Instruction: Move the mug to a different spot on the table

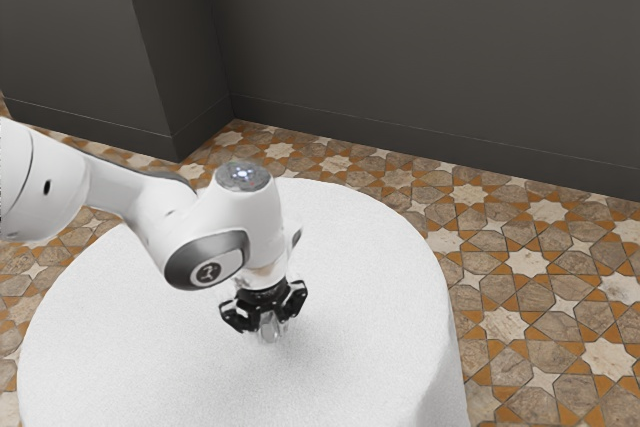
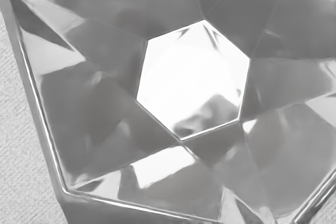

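The mug (image 1: 268,331) is a small silvery, faceted vessel standing on the round white table (image 1: 380,277), near its middle. My gripper (image 1: 265,323) points straight down and sits right over the mug, so its black hand hides most of the mug. From the wrist view I look down into the mug's interior (image 2: 191,80): a bright hexagonal bottom ringed by grey mirror-like facets, with its rim (image 2: 37,103) running past the table's white surface (image 2: 16,171).
The table's edge (image 1: 445,297) curves round at the exterior view's right, with patterned floor tiles (image 1: 540,257) beyond it. Dark walls (image 1: 420,47) stand at the back. My white arm (image 1: 120,197) stretches over the table's left part.
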Motion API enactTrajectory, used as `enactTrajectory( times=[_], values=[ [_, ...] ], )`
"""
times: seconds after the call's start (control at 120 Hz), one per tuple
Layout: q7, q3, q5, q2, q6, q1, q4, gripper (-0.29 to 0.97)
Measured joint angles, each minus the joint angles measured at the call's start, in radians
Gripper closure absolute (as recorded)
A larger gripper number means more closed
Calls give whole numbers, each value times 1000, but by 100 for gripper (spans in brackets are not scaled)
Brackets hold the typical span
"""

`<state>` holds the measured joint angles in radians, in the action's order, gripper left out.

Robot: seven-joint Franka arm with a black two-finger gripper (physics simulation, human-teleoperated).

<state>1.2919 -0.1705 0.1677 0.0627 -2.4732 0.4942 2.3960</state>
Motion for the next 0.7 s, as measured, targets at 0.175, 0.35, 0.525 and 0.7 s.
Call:
enactTrajectory(
  times=[0.175, 0.35, 0.525, 0.7],
  values=[
    [13, 0, 4, 4, -10, -10, 0, 56],
    [14, -5, 25, 2, -11, -10, 0, 61],
    [13, -19, 104, -16, 16, -11, -12, 65],
    [15, -42, 210, -18, 38, -16, -28, 67]
  ],
)
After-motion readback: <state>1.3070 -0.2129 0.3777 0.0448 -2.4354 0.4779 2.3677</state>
